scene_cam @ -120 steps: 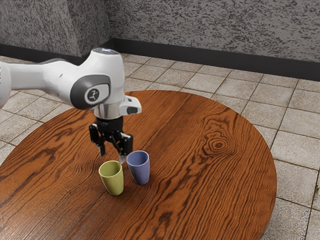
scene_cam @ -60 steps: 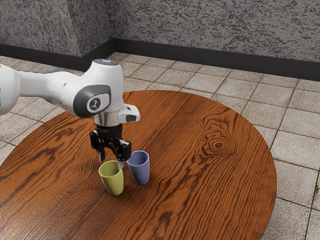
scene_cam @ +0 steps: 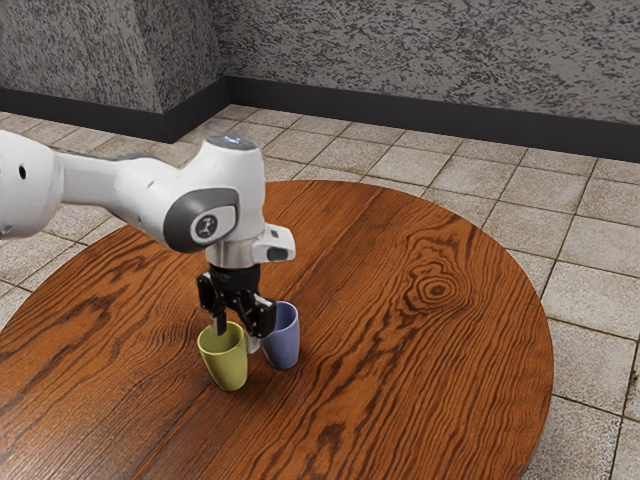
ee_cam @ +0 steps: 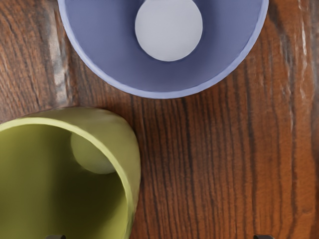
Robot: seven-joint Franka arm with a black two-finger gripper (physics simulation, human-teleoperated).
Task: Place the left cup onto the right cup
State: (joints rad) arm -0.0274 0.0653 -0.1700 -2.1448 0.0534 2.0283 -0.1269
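Between the parted fingers (scene_cam: 254,316) rises one wall of the green cup (scene_cam: 224,364).

Gripper (scene_cam: 238,322) low at green cup (scene_cam: 223,362) rim, fingers (scene_cam: 220,326) apart. Purple cup (scene_cam: 285,342) just beside, exterior view's right. Both upright on round wooden table (scene_cam: 430,300).

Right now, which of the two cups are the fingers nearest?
The yellow-green cup: the fingers hang over its rim, while the blue cup stands apart beside it.
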